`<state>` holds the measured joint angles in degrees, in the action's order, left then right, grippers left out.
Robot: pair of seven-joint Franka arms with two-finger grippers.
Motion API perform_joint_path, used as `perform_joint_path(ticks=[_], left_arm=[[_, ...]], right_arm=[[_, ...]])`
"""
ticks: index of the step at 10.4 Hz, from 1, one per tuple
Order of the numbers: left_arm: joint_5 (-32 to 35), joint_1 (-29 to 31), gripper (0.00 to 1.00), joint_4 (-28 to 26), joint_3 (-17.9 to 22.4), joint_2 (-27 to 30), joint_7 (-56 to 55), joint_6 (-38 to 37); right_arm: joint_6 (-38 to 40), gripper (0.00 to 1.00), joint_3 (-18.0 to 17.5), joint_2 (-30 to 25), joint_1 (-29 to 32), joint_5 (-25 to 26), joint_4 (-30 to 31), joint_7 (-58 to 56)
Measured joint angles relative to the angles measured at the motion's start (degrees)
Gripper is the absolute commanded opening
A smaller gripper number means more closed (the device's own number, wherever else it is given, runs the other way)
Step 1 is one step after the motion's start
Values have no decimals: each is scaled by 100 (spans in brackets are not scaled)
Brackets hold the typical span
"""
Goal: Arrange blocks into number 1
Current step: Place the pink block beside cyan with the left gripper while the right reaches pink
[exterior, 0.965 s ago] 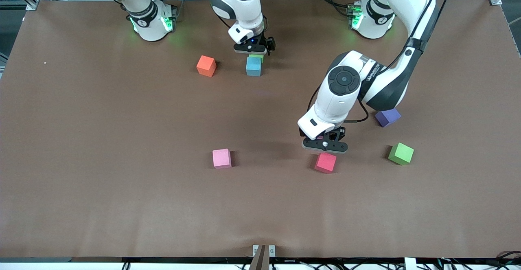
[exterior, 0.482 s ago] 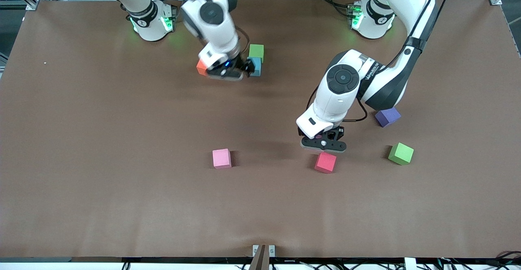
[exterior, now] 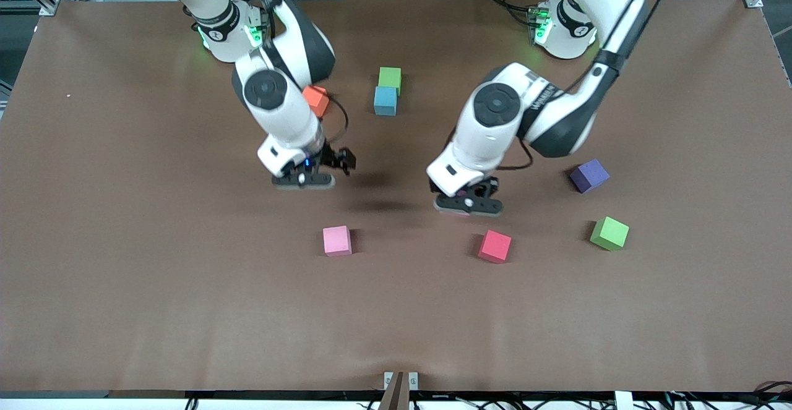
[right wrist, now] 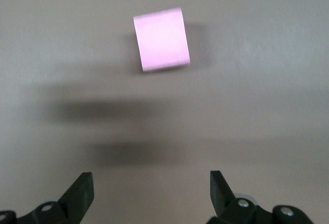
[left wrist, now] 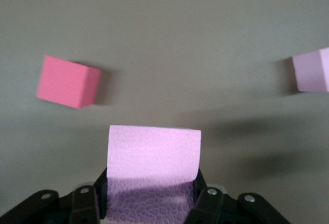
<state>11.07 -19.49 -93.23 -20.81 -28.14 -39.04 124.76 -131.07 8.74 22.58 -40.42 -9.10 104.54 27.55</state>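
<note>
My left gripper (exterior: 467, 206) is shut on a pink block (left wrist: 154, 152) and hangs high above the table's middle, close to the red block (exterior: 494, 246) that lies nearer the front camera. A second pink block (exterior: 337, 240) rests on the table. My right gripper (exterior: 303, 180) is open and empty above bare table, with that pink block (right wrist: 161, 39) just ahead of it. A green block (exterior: 390, 78) and a light blue block (exterior: 385, 101) touch in a short line near the robots' bases.
An orange block (exterior: 317, 99) lies beside the light blue one, partly covered by the right arm. A purple block (exterior: 589, 175) and another green block (exterior: 609, 233) lie toward the left arm's end. The brown table (exterior: 185, 311) stretches wide around them.
My right gripper left the green block beside the light blue one and swept toward the front camera, near the loose pink block. My left gripper carried its pink block away from the red block.
</note>
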Motion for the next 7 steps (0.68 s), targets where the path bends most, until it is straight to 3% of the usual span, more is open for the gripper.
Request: perform_joint_path(ticks=[3,5,7], left_arm=[[0,-771,0,-29,-7,-228,-1081,88],[0,-1117,0,-57,-2,-426,-1591,246],[5,-1372,0,-132,6,-667,-2084,479]], right_arm=[[53,100,8,863,679,97,-983,-934],[94,100,8,985,1226,97,-1123,-1709],[141,100,-7,992,1371,97,-1184,-1972]])
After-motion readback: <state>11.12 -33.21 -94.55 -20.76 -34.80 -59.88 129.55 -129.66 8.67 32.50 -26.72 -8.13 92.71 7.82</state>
